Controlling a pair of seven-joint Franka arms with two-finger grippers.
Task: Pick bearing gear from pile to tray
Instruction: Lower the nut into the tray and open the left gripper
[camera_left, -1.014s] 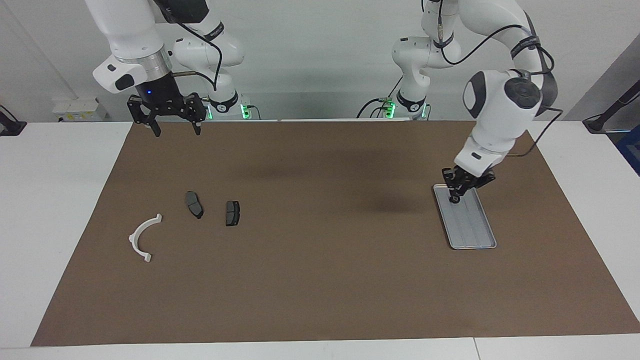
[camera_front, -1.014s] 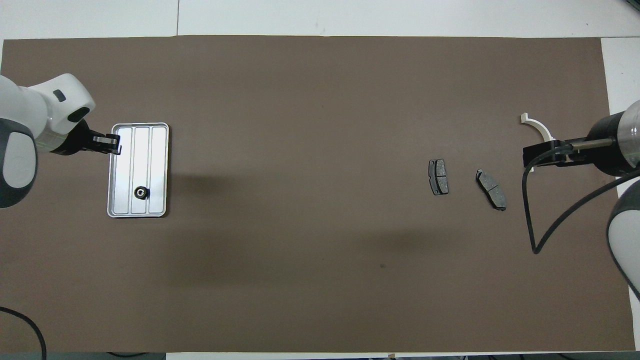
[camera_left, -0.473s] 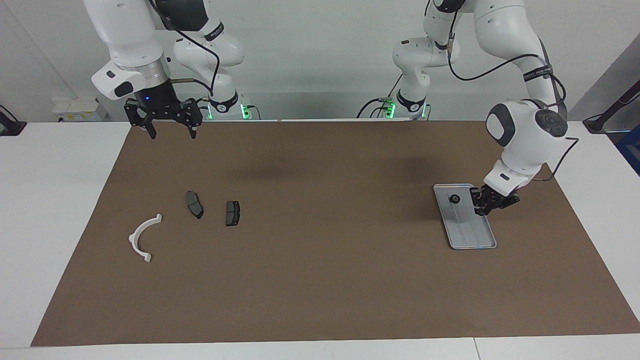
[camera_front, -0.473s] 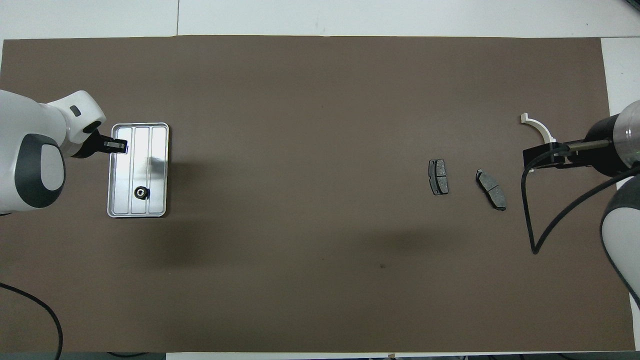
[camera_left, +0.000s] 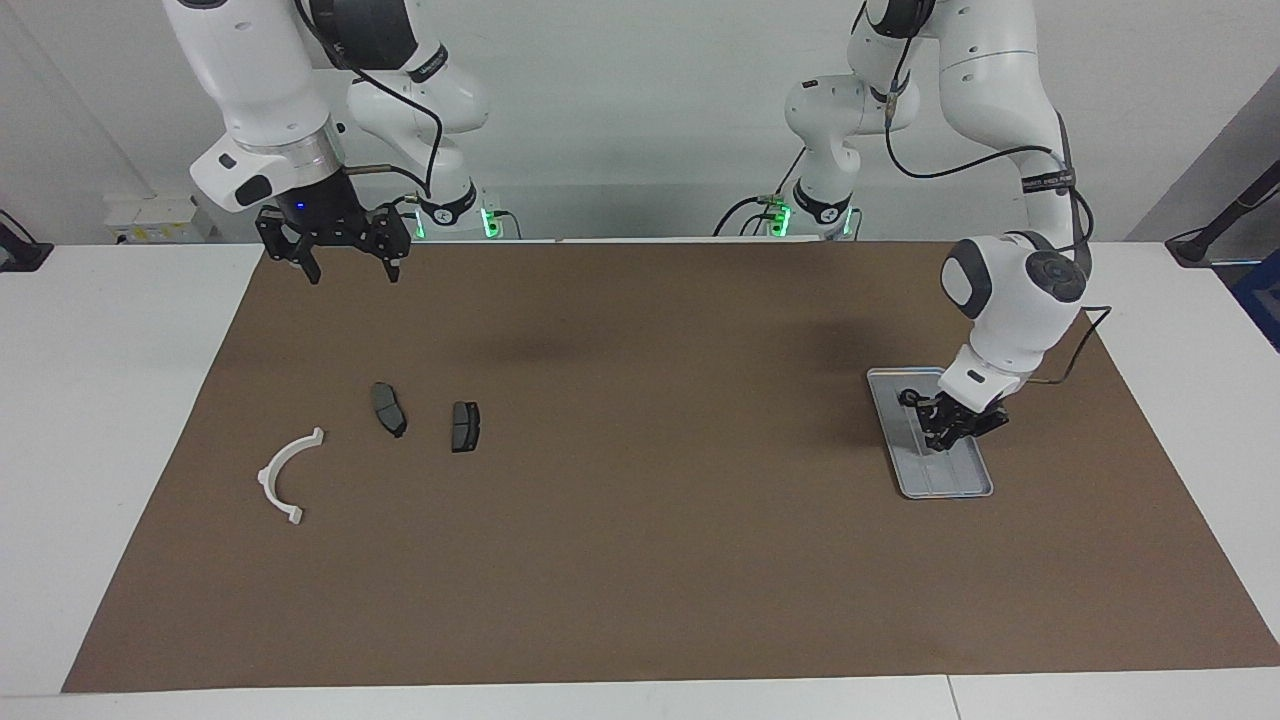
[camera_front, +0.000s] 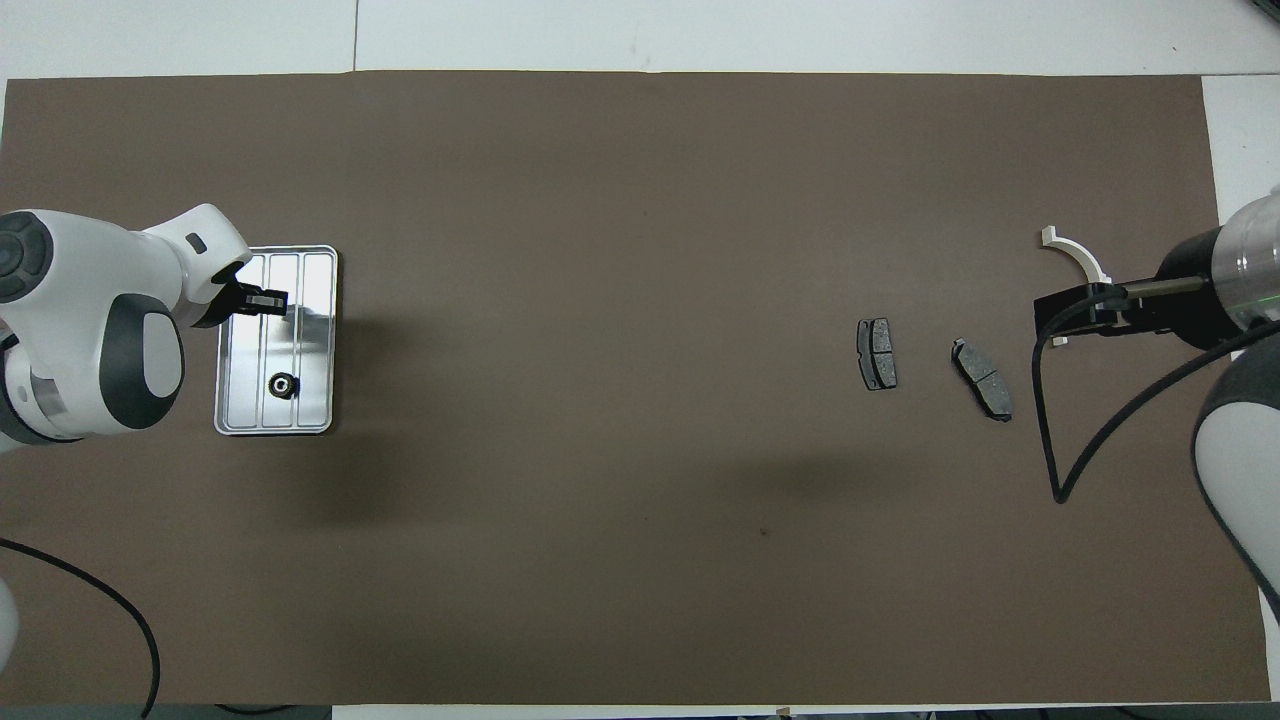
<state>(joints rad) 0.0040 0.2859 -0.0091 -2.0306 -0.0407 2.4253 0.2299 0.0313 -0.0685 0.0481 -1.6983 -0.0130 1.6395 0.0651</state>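
Note:
The bearing gear (camera_front: 283, 384), a small black round piece, lies in the silver tray (camera_front: 315, 330) at its end nearer to the robots. It also shows in the facing view as the bearing gear (camera_left: 907, 397) on the tray (camera_left: 955, 475). My left gripper (camera_front: 265, 298) is nearly shut, hanging low over the tray's middle (camera_left: 940, 436), apart from the gear. The pile is at the right arm's end: a white bracket (camera_left: 288, 470) and two brake pads (camera_left: 388, 408) (camera_left: 465, 426). My right gripper (camera_left: 350, 268) waits open, high over the pile.
A brown mat (camera_left: 640, 540) covers most of the white table. In the overhead view the right gripper (camera_front: 1062, 318) covers part of the white bracket (camera_front: 1075, 252), and the brake pads (camera_front: 877, 353) (camera_front: 983, 378) lie beside it toward the mat's middle.
My left arm's nearly shut gripper has come down low over the tray. The gear has stayed in the tray. The right gripper has barely moved.

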